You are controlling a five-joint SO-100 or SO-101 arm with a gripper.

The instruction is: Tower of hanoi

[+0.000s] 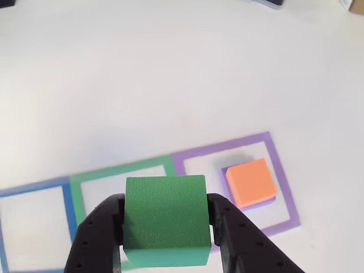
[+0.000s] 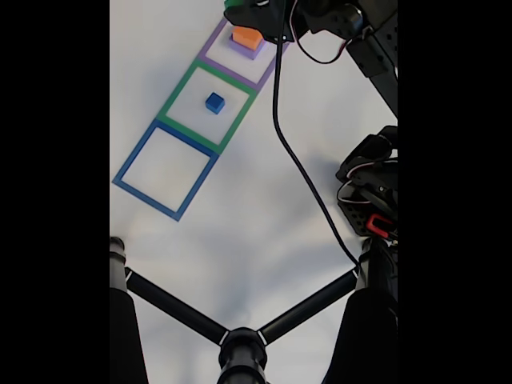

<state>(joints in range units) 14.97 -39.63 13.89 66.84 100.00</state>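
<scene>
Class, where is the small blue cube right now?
In the fixed view, the small blue cube sits inside the green square, between the purple square and blue square.

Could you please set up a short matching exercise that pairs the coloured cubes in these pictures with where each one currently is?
Things:
1. green cube
2. orange cube
3. blue cube

Places:
A. inside the green square outline
B. held between the jaws of the gripper
C. on a purple block in the purple square outline

Pairs: 1-B, 2-C, 3-A
</scene>
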